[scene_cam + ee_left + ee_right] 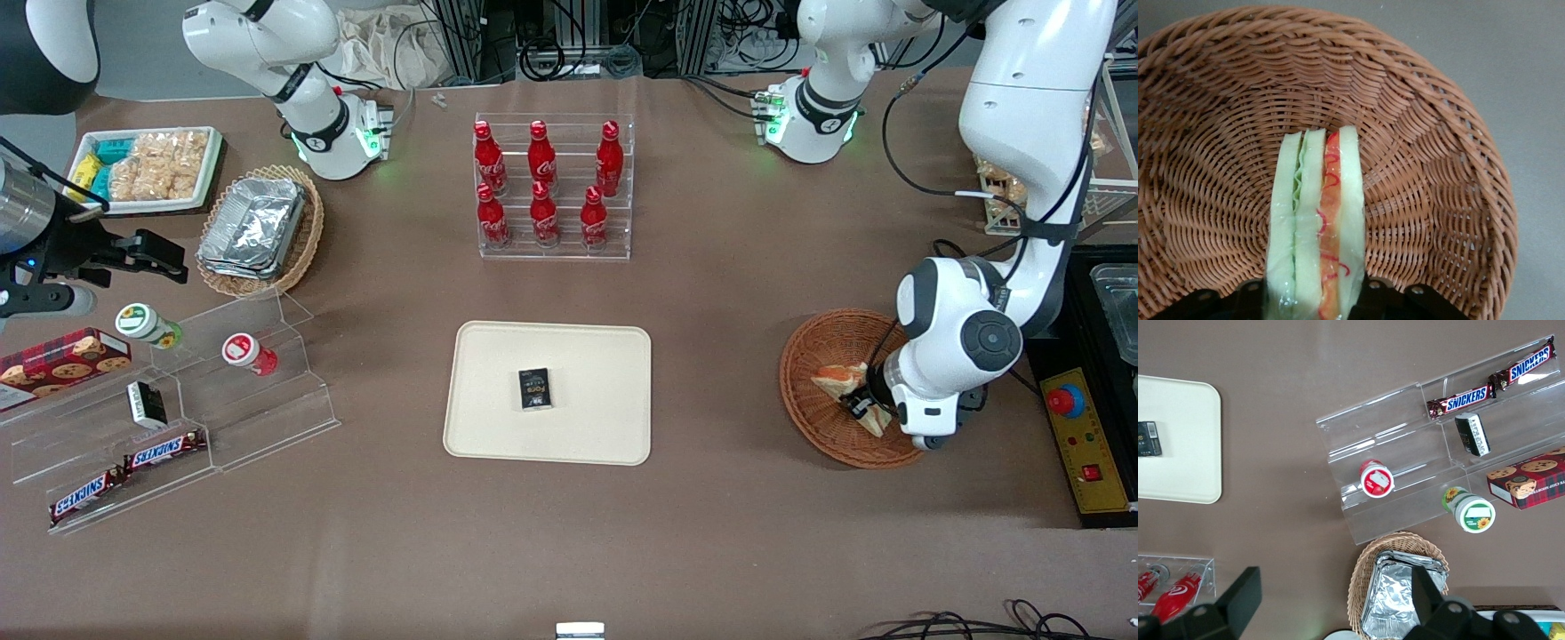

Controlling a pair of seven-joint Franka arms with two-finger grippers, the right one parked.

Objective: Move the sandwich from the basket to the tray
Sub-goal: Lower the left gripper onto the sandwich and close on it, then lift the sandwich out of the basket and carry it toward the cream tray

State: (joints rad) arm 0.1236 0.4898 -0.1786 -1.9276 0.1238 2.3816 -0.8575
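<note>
The gripper is down in the basket with its fingers closing around the sandwich, and the soft bread could squash or slip out on the way to the tray.

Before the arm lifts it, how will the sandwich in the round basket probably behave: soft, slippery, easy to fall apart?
The sandwich probably squashes easily: its bread layers look soft and thick. Its shiny clear wrap suggests it may slip between the fingers. The wrap likely keeps the layers together. The gripper straddles it in the basket, a finger at each face; a gentle squeeze seems wise.
</note>
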